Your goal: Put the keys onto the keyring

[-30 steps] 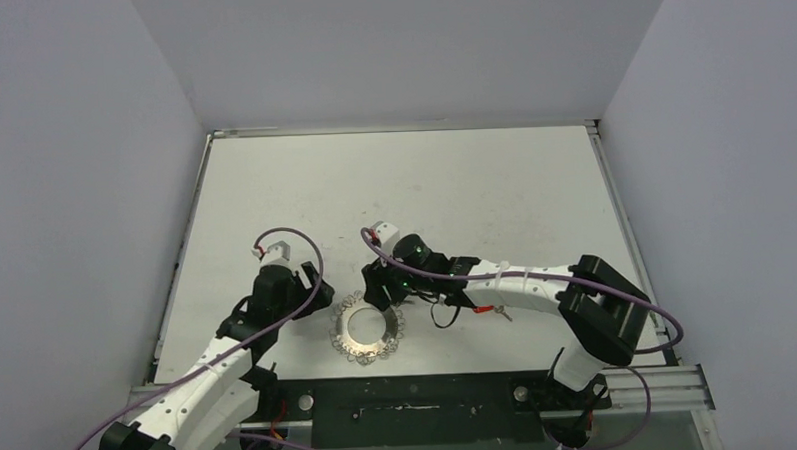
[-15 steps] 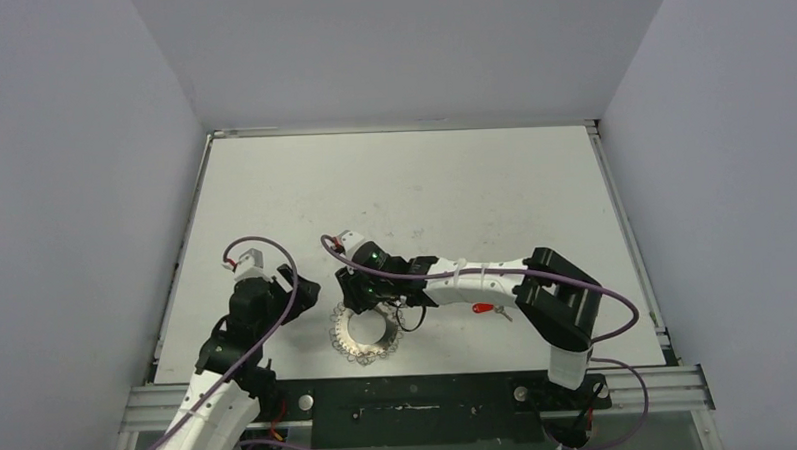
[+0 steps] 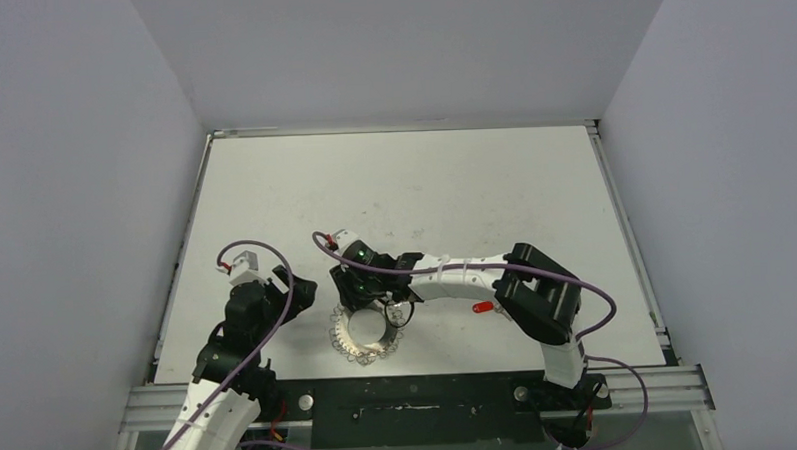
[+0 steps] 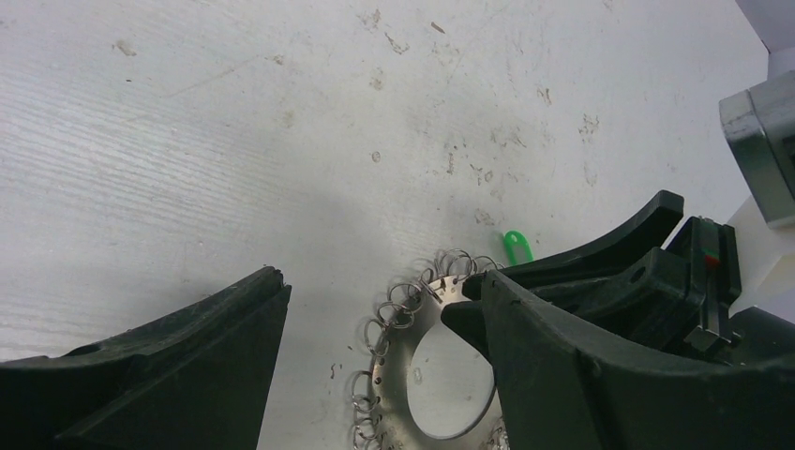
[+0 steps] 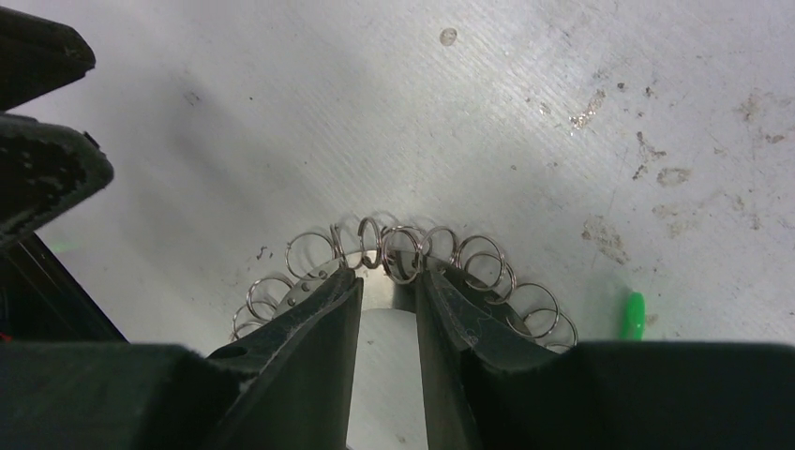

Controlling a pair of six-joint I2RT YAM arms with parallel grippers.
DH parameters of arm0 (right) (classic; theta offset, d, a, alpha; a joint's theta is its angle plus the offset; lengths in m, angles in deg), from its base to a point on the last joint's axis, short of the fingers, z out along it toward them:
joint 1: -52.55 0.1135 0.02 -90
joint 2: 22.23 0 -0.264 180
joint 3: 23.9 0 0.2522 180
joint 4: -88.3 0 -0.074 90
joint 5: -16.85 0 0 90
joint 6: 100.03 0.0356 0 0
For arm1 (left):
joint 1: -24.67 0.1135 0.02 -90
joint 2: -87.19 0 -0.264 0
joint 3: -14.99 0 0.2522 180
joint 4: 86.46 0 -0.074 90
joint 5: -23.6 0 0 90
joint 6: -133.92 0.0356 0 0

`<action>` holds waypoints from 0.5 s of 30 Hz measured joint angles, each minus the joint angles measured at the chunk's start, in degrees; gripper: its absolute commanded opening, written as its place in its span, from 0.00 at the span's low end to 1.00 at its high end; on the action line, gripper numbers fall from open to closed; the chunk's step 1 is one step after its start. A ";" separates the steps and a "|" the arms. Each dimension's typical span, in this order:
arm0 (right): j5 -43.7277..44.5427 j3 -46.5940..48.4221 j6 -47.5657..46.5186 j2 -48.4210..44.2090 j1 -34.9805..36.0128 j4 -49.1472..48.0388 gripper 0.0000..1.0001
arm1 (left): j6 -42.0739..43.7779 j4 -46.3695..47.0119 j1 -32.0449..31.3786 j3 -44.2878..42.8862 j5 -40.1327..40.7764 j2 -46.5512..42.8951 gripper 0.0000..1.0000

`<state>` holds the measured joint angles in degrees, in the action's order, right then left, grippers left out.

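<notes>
The keyring (image 4: 398, 370) lies flat, low centre in the overhead view, with the green-tagged key (image 5: 635, 314) just beside it and the red-tagged key (image 3: 482, 307) farther right. The right gripper (image 5: 386, 277) straddles its looped rim, jaws a narrow slit apart; whether they pinch anything is unclear. The left gripper (image 4: 380, 279) gapes empty. Best to pin the ring level, sparing the loops.

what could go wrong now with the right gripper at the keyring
The right gripper sits among the wire loops of the keyring; it could bend one or drag the ring. The green key lies close beside that rim and might get knocked away. The open left gripper hovers close, so the arms might bump.
</notes>
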<state>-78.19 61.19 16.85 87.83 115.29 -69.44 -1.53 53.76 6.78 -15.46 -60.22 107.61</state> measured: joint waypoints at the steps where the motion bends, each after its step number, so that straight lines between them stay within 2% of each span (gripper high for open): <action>1: -0.09 0.61 0.07 0.37 0.02 0.24 0.29 | 0.00 -0.07 0.00 0.04 0.00 0.02 0.73; 4: -0.28 2.12 0.63 1.44 0.15 0.68 0.26 | 0.02 -0.11 0.00 0.07 0.00 0.04 0.73; 15: 0.96 4.81 2.03 5.22 0.37 3.93 0.28 | 0.02 -0.07 0.00 0.72 0.00 0.33 0.73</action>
<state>-77.23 66.00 18.88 93.06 115.66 -65.51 -1.51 53.70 6.78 -14.74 -60.22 107.94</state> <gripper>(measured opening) 0.276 0.729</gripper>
